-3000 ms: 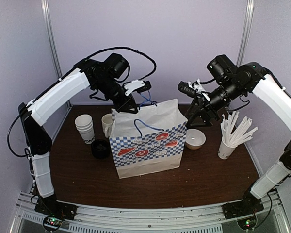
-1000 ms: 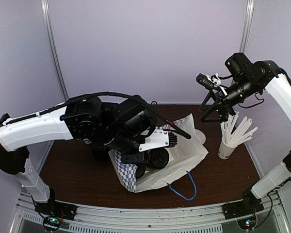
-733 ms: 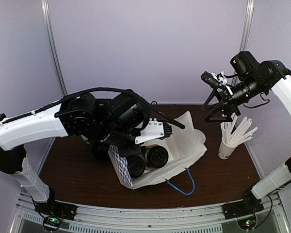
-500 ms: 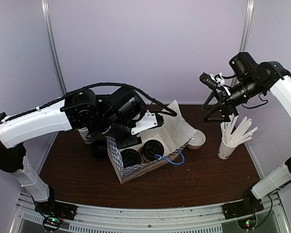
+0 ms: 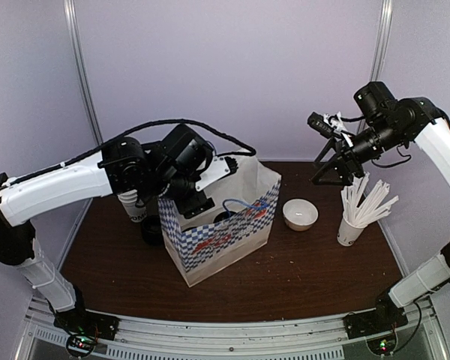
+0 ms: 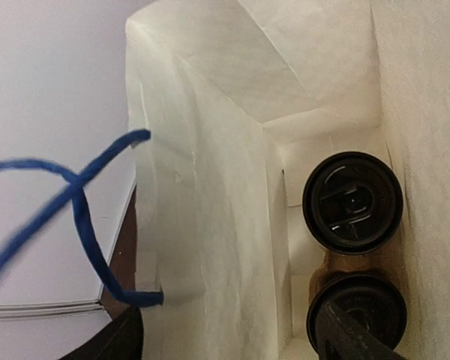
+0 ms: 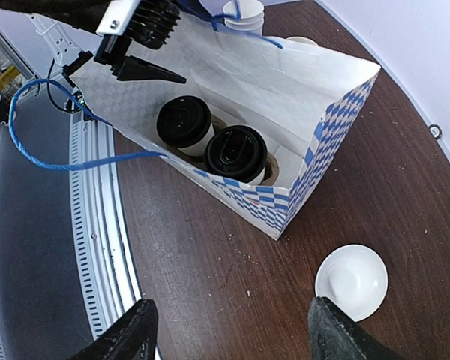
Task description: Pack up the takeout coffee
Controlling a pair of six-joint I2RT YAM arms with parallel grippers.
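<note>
Your left gripper [image 6: 229, 330] has its fingers apart and clamps nothing. One dark finger shows inside the paper bag [image 5: 225, 240] and the other outside it, so the bag's side wall runs between them. Your right gripper [image 7: 232, 315] is spread wide and empty, high up and well off to the bag's right.

The takeout coffee [image 7: 184, 121] stands upright in the bottom of the bag with its lid on, just beside a second lidded cup [image 7: 235, 152]. Both appear seated in a brown carrier [image 6: 334, 266].

Expect the cup to be light and soft-walled: squeeze it and it may dent or pop its lid. The lid is slick plastic and a poor hold. If you must take the cup, close gently on the paper wall just under the lid rim. Handling the bag looks safer to me. It is thin, floppy paper, so keep it upright and lift by the blue cord handle [image 6: 79, 217] rather than pinching a wall.

The cup bodies and lettering are hidden below the lids, and I cannot tell whether the cups are filled. The left wrist view cuts off the nearer cup behind a finger. From above, the bag's mouth shows only a dark sliver. Left of the bag, the arm covers part of a stack of paper cups [image 5: 133, 206].
</note>
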